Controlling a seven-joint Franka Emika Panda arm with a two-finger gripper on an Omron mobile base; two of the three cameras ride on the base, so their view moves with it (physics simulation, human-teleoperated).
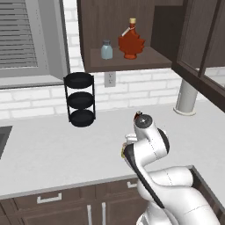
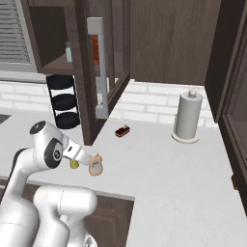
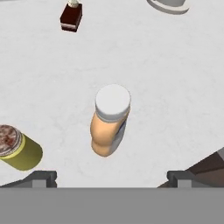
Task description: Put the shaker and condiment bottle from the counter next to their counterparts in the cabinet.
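Left base view: I see the cabinet [image 1: 132,61] open, with the pale blue-grey shaker [image 1: 106,49] and the red maple-leaf bottle [image 1: 131,40] standing side by side on its shelf, apart from each other. The arm is bent down over the desk [image 1: 52,149] near its front edge, well below the cabinet; its own links hide most of what lies under the hand. Right base view: the gripper [image 2: 91,161] hangs just above the condiment bottle [image 2: 96,166], whose pale cap faces up; the shaker [image 2: 74,164] sits just beside that bottle, on the side toward the arm. A small dark red-and-black object [image 2: 122,131] lies farther back from the bottle, and a paper towel holder [image 2: 186,118] stands well beyond it. Hand view: the condiment bottle stands upright, centred between the two fingers [image 3: 41,178], which are spread wide to either side and touch nothing. The shaker is near the bottle, off to one side. My judgement: the step in hand is the approach to grasp the condiment bottle; neither item has yet been moved. The next move calls for a slanting advance forward and down, closing on the bottle's body below the cap, and keeping clear of the shaker.
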